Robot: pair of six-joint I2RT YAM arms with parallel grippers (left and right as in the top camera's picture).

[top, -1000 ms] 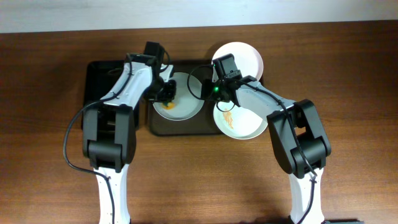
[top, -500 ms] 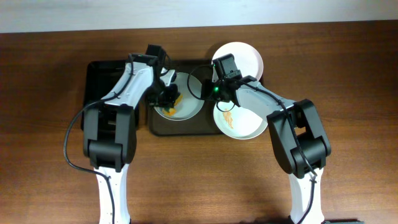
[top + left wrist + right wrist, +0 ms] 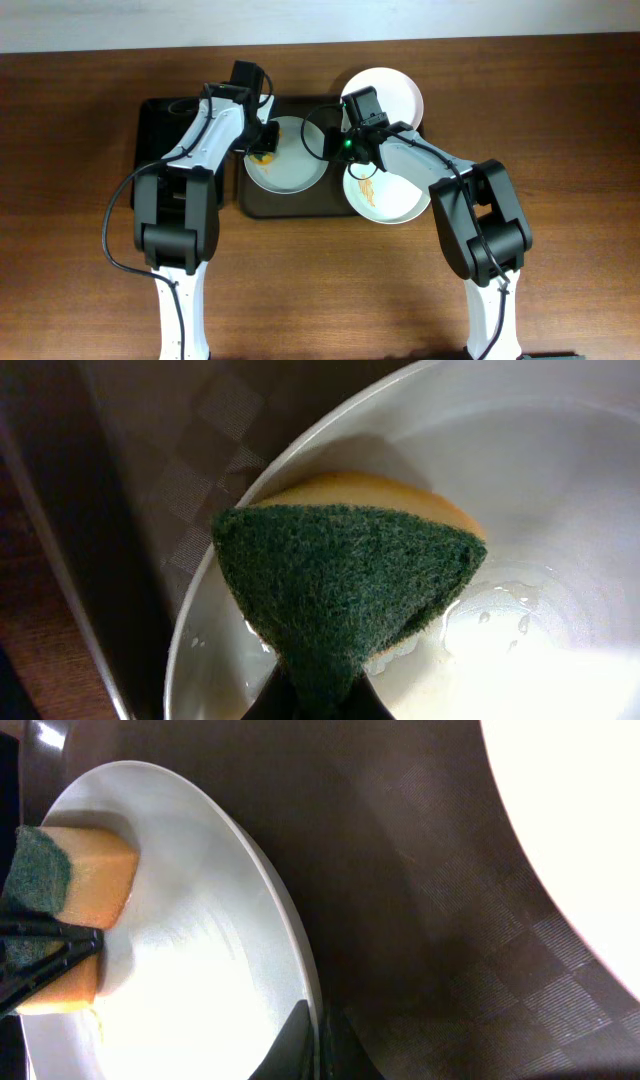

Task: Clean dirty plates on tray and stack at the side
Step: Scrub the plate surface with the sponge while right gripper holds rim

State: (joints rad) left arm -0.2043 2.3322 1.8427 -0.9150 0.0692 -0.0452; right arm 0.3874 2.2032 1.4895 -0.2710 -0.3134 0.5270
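Three round white shallow plates show in your overhead view. The left plate [image 3: 292, 172] lies on the large dark brown rectangular tray [image 3: 300, 206]. The far-right plate [image 3: 392, 90] reaches past the tray's far edge. The near-right plate [image 3: 388, 203], marked with orange smears, hangs over the tray's near right edge.

Your left pincer [image 3: 312, 706] is clamped on a yellow sponge with a dark green scouring face [image 3: 345, 575]. The sponge rests inside the left plate, close to its left rim, and small wet beads sit on the plate just beside it.

Your right pincer [image 3: 318, 1036] is closed on the right rim of that same plate, with the thin white edge caught between its two dark fingers. From the right wrist you see the sponge across the plate, with the checkered tray floor beside the rim.

A smaller glossy black rectangular tray [image 3: 152, 125] sits on the brown wooden desk [image 3: 80, 250], just left of the brown one and partly under your left arm.
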